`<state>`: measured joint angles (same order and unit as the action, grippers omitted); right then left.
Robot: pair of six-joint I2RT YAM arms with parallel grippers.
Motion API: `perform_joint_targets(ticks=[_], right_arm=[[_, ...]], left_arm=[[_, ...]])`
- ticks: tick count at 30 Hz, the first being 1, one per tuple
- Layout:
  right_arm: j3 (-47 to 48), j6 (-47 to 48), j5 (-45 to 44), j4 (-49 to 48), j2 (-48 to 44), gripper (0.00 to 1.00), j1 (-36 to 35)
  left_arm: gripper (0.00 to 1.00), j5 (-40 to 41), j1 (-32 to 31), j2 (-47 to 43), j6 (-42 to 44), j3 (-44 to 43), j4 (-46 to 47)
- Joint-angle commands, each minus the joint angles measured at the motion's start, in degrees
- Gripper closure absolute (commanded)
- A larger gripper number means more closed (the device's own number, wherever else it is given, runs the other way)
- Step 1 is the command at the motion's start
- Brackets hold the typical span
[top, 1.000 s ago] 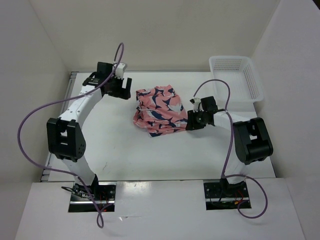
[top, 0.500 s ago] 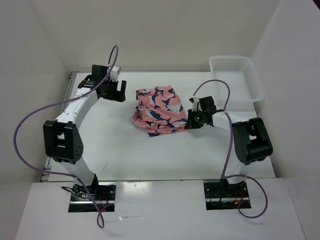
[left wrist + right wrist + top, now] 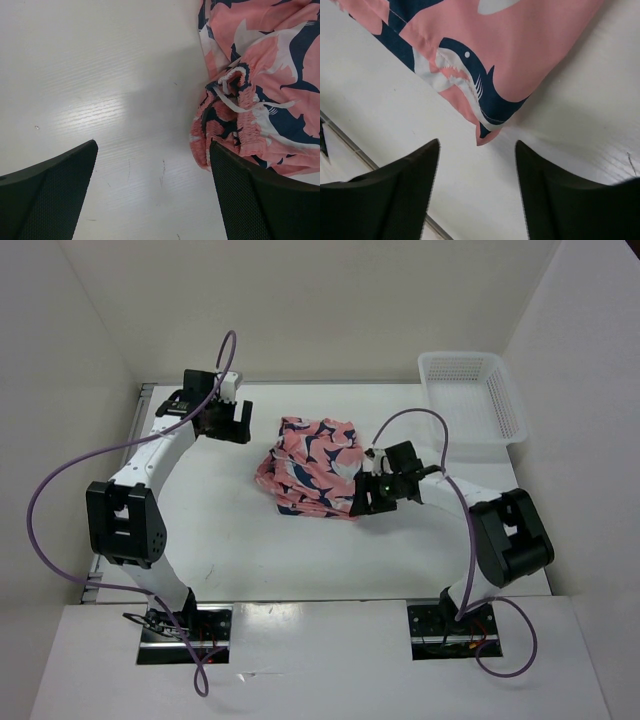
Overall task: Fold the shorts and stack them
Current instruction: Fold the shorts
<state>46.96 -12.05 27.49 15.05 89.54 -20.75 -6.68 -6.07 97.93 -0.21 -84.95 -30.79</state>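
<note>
Where the shorts (image 3: pixel 312 466) lie: crumpled on the counter (image 3: pixel 230 540), hem corner just ahead of the right claw (image 3: pixel 360 506).
Right claw: parted, empty.
Left claw (image 3: pixel 232 428): spread wide, empty.
Handling: likely soft, limp; pinch that hem corner.

Bright, even light, sharp views; soft shadow beside the shorts (image 3: pixel 520 50), mild sheen on the table (image 3: pixel 95 107)
</note>
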Motion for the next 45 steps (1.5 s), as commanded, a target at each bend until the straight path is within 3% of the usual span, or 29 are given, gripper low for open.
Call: perform_joint_targets(ticks=[1, 4, 5, 9, 13, 20, 24, 27, 45], right_arm=[[7.15, 6.76, 0.02, 7.59, -2.35, 0.25, -0.08], [13.13, 15.64, -1.46, 16.29, -4.01, 0.03, -0.08], [14.72, 20.01, -2.51, 18.16, -4.80, 0.00, -0.08], [21.75, 25.48, -16.88, 18.27, -10.77, 0.00, -0.08], [22.30, 27.16, -27.57, 12.64, -17.10, 0.00, 3.07], [17.22, 24.89, -29.68, 8.09, -24.75, 0.00, 16.17], [16.06, 23.22, -28.73, 7.54, -28.45, 0.00, 23.12], [15.53, 22.69, -28.19, 7.54, -30.55, 0.00, 24.35], [11.40, 22.69, -25.99, 8.59, -34.69, 0.00, 25.41]], left_arm=[[0.01, 1.05, 0.35, -2.22, 0.21, -0.39, 1.43], [0.01, 2.36, 0.35, -3.35, 0.21, 0.13, 1.43], [0.01, 2.37, 0.35, -3.36, 0.21, 0.83, 1.95], [0.01, 4.30, 1.22, -5.81, 0.21, 3.12, 2.48], [0.01, 3.51, 5.26, -8.54, 0.21, 7.42, 3.62], [0.01, -2.71, 16.15, -14.51, 0.21, 14.98, 3.63], [0.01, -5.10, 18.19, -15.22, 0.21, 16.04, 3.63], [0.01, -1.59, 18.72, -15.22, 0.21, 16.04, 4.24], [0.01, 0.61, 18.72, -19.18, 0.21, 19.03, 5.91]])
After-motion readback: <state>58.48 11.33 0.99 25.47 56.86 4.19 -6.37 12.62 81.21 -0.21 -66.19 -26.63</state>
